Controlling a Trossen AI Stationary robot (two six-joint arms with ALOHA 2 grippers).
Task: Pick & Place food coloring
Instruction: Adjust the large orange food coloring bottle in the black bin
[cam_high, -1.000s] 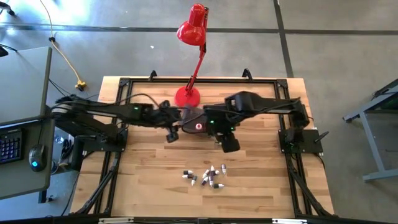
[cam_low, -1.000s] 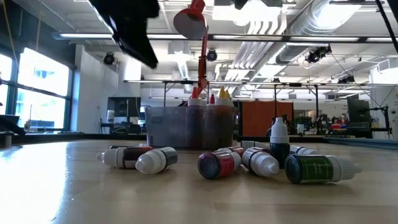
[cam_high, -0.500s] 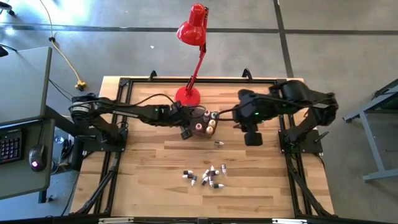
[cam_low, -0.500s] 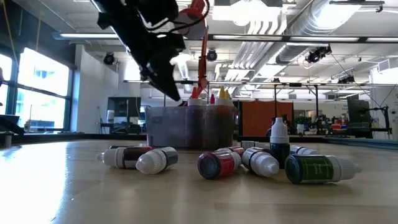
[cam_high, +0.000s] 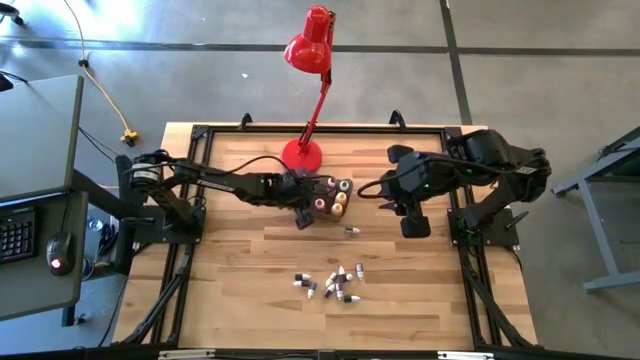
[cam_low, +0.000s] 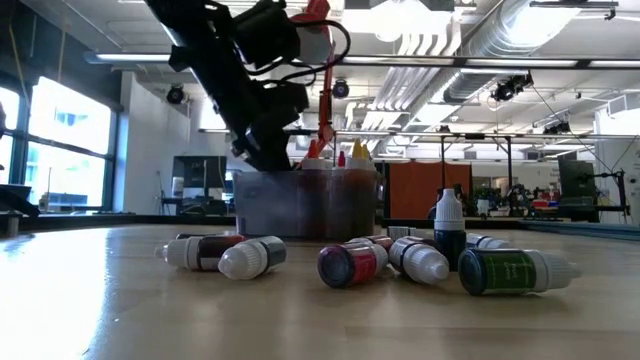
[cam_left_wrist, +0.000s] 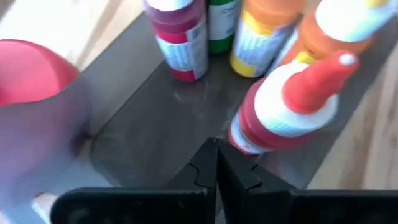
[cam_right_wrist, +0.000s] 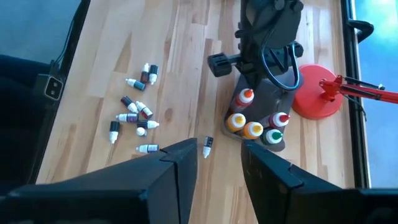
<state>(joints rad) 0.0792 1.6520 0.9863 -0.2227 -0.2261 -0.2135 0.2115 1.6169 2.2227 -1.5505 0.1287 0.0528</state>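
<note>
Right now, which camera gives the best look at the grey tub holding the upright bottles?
The right wrist view: the whole grey tub shows. The high view shows it small, partly under the left arm. The low view shows one side; the left wrist view only its floor.

A: In the low view the left claw (cam_low: 268, 160) dips behind the near wall of the grey tub (cam_low: 300, 205), so its tips are hidden there.

B: And in the left wrist view the red lamp base (cam_left_wrist: 34, 81) beside that claw is a blur, cut off by the picture's edge; the bottles (cam_left_wrist: 292, 102) ahead of the fingers lose their tops to the edge too.

A: From above, the loose food coloring bottles (cam_high: 335, 282) on the worktop (cam_high: 230, 300), well in front of both claws, are too small to tell their colours.

B: In the right wrist view the right claw (cam_right_wrist: 214, 165) shows only its fingers; their bases run off the picture.
</note>
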